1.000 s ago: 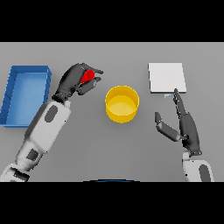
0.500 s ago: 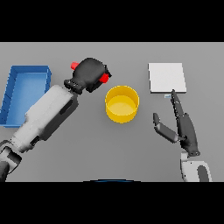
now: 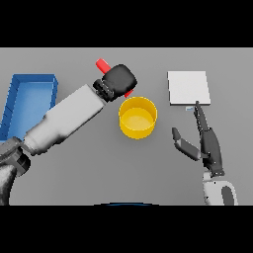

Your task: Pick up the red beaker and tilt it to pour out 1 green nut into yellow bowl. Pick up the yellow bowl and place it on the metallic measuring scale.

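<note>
Red beaker (image 3: 103, 64) tilted in curled left hand (image 3: 120, 80) just beyond yellow bowl (image 3: 138, 117) rim, right hand (image 3: 207, 143) fingers straight

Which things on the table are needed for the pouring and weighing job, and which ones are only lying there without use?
Needed for the job:
- red beaker, held tilted in the left hand beside the bowl
- yellow bowl
- metallic measuring scale
- right hand, open and idle near the scale

Only lying there:
- blue tray at the left
</note>
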Controlling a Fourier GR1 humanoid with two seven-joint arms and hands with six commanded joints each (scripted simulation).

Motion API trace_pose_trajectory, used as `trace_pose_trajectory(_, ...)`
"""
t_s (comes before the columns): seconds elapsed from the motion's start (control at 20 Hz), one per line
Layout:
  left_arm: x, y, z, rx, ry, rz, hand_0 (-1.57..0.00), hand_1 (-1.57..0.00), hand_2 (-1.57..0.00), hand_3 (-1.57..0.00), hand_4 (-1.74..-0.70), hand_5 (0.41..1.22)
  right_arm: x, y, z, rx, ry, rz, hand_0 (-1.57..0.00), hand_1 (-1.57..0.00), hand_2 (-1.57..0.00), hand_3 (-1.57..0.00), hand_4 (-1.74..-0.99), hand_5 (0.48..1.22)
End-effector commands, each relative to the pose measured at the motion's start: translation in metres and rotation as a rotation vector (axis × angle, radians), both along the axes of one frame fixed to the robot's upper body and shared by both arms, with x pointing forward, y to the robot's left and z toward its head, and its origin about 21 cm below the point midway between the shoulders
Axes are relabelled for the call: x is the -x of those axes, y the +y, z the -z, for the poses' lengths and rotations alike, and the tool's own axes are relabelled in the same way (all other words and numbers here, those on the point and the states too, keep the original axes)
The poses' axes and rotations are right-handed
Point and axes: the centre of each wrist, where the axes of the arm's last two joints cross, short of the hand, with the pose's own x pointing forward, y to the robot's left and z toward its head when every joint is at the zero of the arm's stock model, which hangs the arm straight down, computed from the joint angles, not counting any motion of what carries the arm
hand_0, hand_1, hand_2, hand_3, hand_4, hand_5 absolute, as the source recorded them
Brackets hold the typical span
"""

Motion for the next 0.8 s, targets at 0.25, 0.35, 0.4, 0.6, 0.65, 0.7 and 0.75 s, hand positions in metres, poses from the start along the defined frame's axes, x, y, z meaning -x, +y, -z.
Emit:
trace_pose_trajectory(0.25,0.0,-0.018,-0.005,-0.25,-0.112,0.076,-1.57,-1.57,-1.57,-1.57,-1.73,1.22,-0.003,0.001,-0.007,0.028,-0.014,0.007,0.0,0.0,0.0,0.0,-1.183,0.643)
trace_pose_trajectory(0.35,0.003,-0.023,0.0,-0.303,-0.133,0.127,-1.57,-1.57,-1.57,-1.57,-1.74,1.22,0.0,0.003,-0.002,0.012,-0.01,0.007,0.0,0.0,0.0,0.0,-1.18,0.63)
trace_pose_trajectory(0.4,0.002,-0.026,-0.001,-0.334,-0.156,0.155,-1.57,-1.57,-1.57,-1.57,-1.74,1.221,0.002,0.002,0.0,0.009,-0.004,0.018,0.0,0.0,0.0,0.0,-1.179,0.627)
trace_pose_trajectory(0.6,0.002,-0.035,0.0,-0.472,-0.24,0.236,-1.57,-1.57,-1.57,-1.57,-1.73,1.221,0.0,0.004,-0.003,0.009,-0.004,0.015,0.0,0.0,0.0,0.0,-1.165,0.626)
trace_pose_trajectory(0.65,0.002,-0.038,-0.001,-0.502,-0.258,0.249,-1.57,-1.57,-1.57,-1.57,-1.73,1.221,0.001,0.0,-0.003,0.021,-0.006,0.02,0.0,0.0,0.0,0.0,-1.162,0.627)
trace_pose_trajectory(0.7,0.002,-0.04,0.0,-0.522,-0.275,0.26,-1.57,-1.57,-1.57,-1.57,-1.73,1.221,0.0,0.004,-0.006,0.031,-0.015,0.019,0.0,0.0,0.0,0.0,-1.153,0.627)
trace_pose_trajectory(0.75,0.001,-0.044,-0.004,-0.54,-0.289,0.278,-1.57,-1.57,-1.57,-1.57,-1.73,1.221,-0.002,0.004,-0.005,0.036,-0.011,0.023,0.0,0.0,0.0,0.0,-1.157,0.629)
